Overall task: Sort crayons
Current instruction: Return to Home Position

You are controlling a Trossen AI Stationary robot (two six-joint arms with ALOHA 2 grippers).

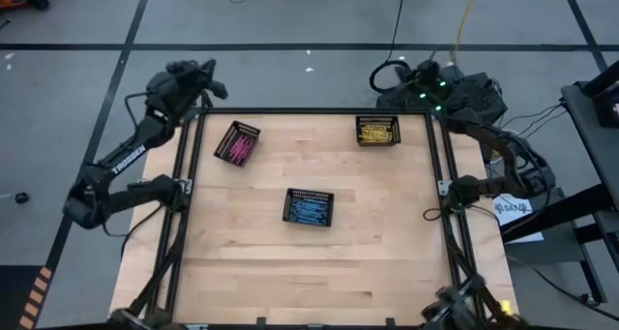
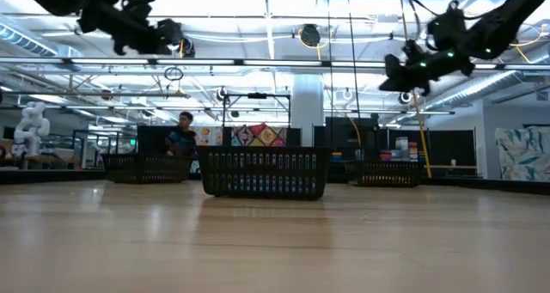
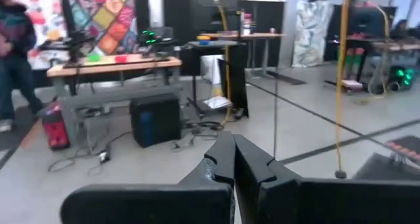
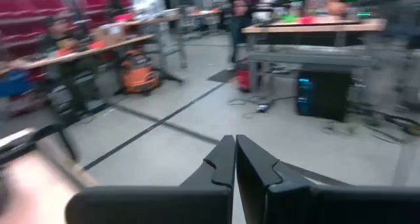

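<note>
At the middle of the counter [image 1: 251, 267], nearest of the three, the middle tray [image 1: 286, 206] holds the blue crayons [image 1: 309, 210]; farther back, the left tray [image 1: 224, 136] holds the pink crayons [image 1: 242, 148] and the right tray [image 1: 377, 119], near the far right corner, holds the yellow crayons [image 1: 377, 133]. Beyond them both arms are folded up at the counter's far corners, the left arm [image 1: 128, 158] at the left corner and the right arm [image 1: 484, 136] at the right, raised above the surface. The left jaws and the right jaws are each pressed together, facing the room.
</note>
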